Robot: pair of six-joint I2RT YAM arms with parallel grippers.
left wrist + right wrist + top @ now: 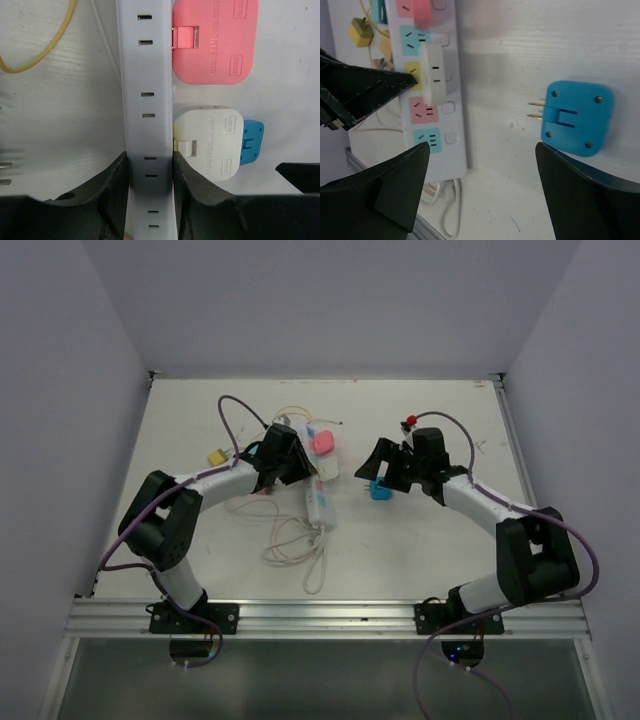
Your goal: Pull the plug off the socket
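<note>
The socket, a long white power strip (321, 495) with pastel outlet faces, lies in the middle of the table. My left gripper (149, 160) is shut on its broad faces. A pink plug (215, 40) and a white plug (210, 142) are still seated in the strip. A blue plug (577, 117) lies loose on the table to the right of the strip (427, 90), its two prongs bare and pointing at the strip. My right gripper (482, 155) is open and empty, just above the table between the strip and the blue plug (380, 490).
The strip's thin white cord (295, 540) lies coiled toward the near edge. A yellow plug (216, 456) with a thin yellow wire (45, 55) sits left of the strip. A small red object (409, 423) sits on top of the right wrist.
</note>
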